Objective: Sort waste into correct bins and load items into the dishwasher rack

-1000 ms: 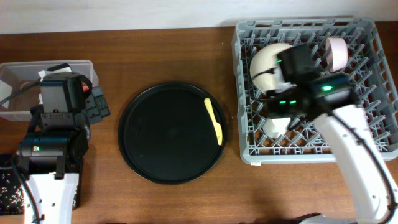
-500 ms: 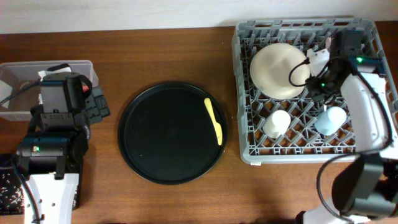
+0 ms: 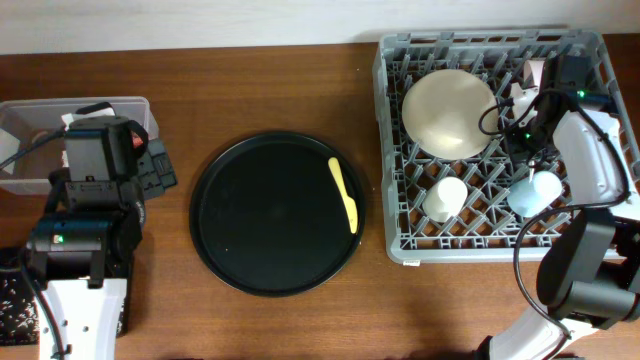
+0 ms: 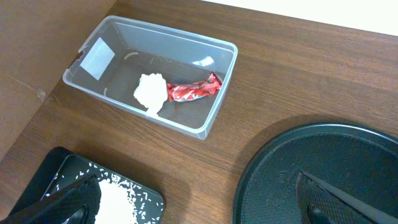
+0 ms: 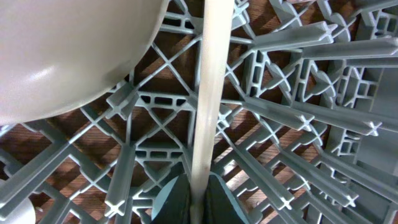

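The grey dishwasher rack (image 3: 600,45) holds the large cream bowl (image 3: 448,112), a white cup (image 3: 445,198) and a light blue cup (image 3: 535,190). The pink bowl (image 3: 537,68) peeks out behind my right arm. In the right wrist view my right gripper (image 5: 198,199) is shut on a thin, straight cream-coloured thing, low among the rack's pegs (image 5: 298,124). The yellow-handled fork (image 3: 345,195) lies on the round black tray (image 3: 270,215). My left gripper (image 4: 199,211) hangs open and empty over the table. The clear tub (image 4: 112,43) holds the white tissue (image 4: 151,92) and red wrapper (image 4: 193,91).
A flat black bin (image 4: 59,171) with white rice grains (image 4: 115,202) sits below the clear tub at the table's left end. The round black tray fills the middle. Bare wood shows between the tray (image 4: 323,162) and the tub.
My right arm has swung from across the rack's middle to its right side, uncovering the cream bowl and the blue cup. The left arm has not moved.
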`<action>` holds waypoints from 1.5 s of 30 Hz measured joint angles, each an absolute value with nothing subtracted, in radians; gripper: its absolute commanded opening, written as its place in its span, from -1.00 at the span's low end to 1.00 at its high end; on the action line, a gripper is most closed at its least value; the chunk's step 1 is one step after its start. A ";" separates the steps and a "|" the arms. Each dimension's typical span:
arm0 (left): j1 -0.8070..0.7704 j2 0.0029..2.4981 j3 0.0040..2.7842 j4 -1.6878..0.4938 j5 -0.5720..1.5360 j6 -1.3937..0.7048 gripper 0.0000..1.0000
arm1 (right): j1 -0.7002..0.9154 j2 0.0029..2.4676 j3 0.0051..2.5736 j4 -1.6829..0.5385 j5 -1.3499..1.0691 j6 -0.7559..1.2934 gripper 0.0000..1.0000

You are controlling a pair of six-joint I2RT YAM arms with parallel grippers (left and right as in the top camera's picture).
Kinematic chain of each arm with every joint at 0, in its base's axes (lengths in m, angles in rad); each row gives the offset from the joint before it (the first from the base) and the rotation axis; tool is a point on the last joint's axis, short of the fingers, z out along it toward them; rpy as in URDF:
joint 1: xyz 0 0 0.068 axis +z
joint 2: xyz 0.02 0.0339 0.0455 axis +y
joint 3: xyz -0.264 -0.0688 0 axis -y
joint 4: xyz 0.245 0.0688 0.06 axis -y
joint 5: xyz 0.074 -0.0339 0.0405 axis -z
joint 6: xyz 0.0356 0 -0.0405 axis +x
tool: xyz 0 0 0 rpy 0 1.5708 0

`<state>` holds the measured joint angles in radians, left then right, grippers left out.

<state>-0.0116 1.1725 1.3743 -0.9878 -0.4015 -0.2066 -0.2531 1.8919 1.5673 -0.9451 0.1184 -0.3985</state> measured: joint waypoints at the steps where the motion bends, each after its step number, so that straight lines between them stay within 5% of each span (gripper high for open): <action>1: -0.012 1.172 1.374 -0.988 -0.402 -0.207 0.99 | -0.253 1.892 1.567 -0.945 0.115 -0.393 -0.92; 15: -0.012 1.172 1.374 -0.988 -0.402 -0.207 0.98 | -0.253 1.892 1.567 -0.899 0.050 -0.287 -0.91; 16: -0.012 1.172 1.374 -0.988 -0.402 -0.207 0.98 | -0.253 1.892 1.567 -0.896 0.047 -0.286 -0.82; 19: -0.012 1.172 1.374 -0.988 -0.402 -0.207 0.99 | -0.253 1.892 1.567 -0.895 0.043 -0.284 -0.15; 21: -0.012 1.172 1.374 -0.988 -0.402 -0.207 0.99 | -0.253 1.892 1.567 -0.895 0.043 -0.281 0.05; 28: -0.012 1.172 1.374 -0.987 -0.402 -0.207 0.99 | -0.252 1.892 1.610 -0.938 0.040 -0.281 0.04; 33: -0.012 1.172 1.374 -0.988 -0.402 -0.207 0.99 | -0.164 1.850 1.851 -1.115 -0.065 -0.261 -0.27; 37: -0.012 1.172 1.374 -0.988 -0.402 -0.207 0.99 | 0.086 1.778 1.902 -1.161 -0.288 -0.232 -0.28; 45: -0.012 1.172 1.374 -0.988 -0.402 -0.207 0.98 | 0.527 1.861 1.780 -1.132 -0.239 -0.211 -0.33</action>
<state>-0.0116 1.1725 1.3743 -0.9878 -0.4015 -0.2066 0.5270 1.8614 1.7802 -1.1320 -0.2390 -0.2108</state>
